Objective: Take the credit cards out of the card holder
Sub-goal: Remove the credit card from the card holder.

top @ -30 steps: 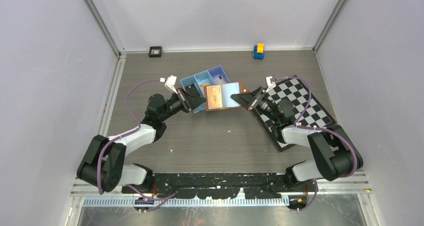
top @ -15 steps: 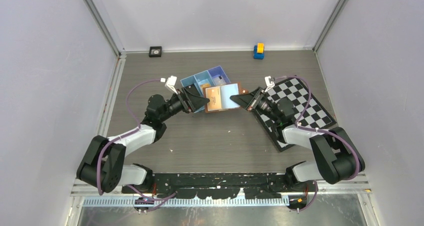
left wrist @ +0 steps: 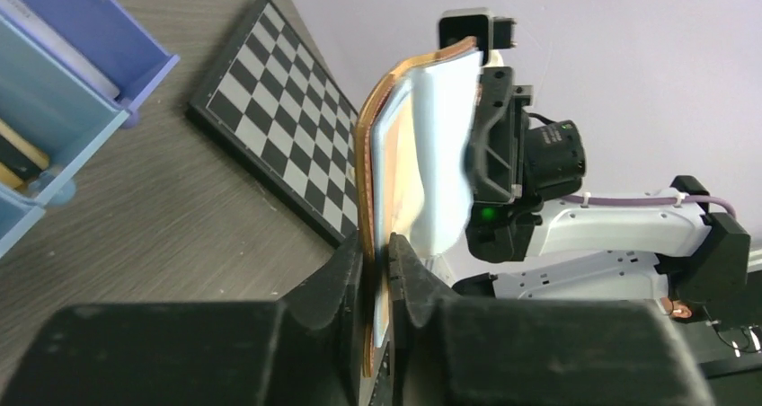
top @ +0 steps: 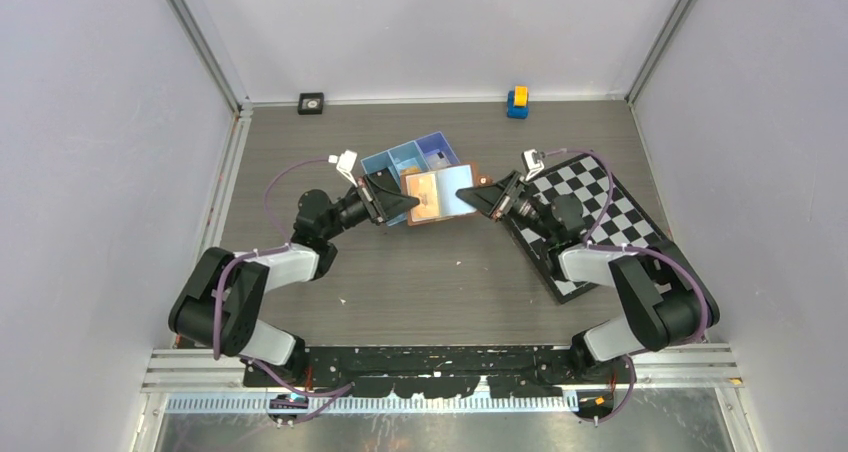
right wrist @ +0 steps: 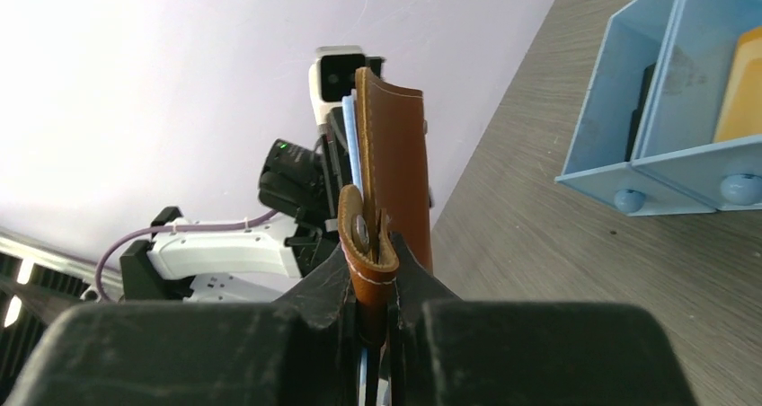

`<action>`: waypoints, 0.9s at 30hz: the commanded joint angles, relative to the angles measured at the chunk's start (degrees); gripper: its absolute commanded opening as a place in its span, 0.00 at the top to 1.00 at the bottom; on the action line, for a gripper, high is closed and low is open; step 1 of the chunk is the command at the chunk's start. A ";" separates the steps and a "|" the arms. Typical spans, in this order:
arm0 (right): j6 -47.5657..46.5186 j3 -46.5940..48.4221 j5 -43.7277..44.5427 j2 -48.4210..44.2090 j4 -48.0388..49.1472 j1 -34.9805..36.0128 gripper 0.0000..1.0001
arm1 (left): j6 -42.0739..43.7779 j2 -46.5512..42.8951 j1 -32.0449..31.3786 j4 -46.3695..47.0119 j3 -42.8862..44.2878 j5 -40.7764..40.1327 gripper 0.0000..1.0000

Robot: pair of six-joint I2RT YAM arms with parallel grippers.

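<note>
Between the two arms, well above the table and beside the blue tray (top: 392,160), the card holder (right wrist: 395,163) is hanging open in the air, stretched from both sides. The left gripper (left wrist: 376,249) is clenching the holder's left flap, its fingers squeezed tight on the brown edge. The right gripper (right wrist: 370,271) is clamping the strap (right wrist: 362,244) at the opposite flap. An orange card (top: 428,194) and a pale blue card (top: 458,187) are lying against the inner faces, not yet out. The step in hand is probably spreading the flaps so that a card edge is showing for a pinch. Doing it well likely means pulling the two sides apart gently and evenly, since the strap is a thin hold and could be slipping out under a sharp tug. One claw should be holding the leather alone while the other is letting go and re-gripping a bare card edge, then sliding it along its pocket rather than prying it outward. Working well above the table is lengthening how far a dropped card would fall. No brand, label or writing is reading clearly anywhere; the orange card is showing faint marks too small to make out, and the chequered board (top: 600,212) is carrying only its squares.
</note>
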 commanded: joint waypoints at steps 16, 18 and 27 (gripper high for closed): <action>-27.80 3.15 18.65 -28.72 -45.94 0.06 0.46 | 15.08 -9.53 0.73 -31.89 4.83 -12.54 1.00; -28.17 3.55 15.19 -28.44 -43.69 1.53 0.50 | 14.32 -8.12 0.42 -29.67 5.10 -10.58 1.00; -27.23 8.93 7.25 -15.53 -40.64 5.91 0.67 | 14.13 -6.24 -3.20 -26.12 7.11 -5.83 1.00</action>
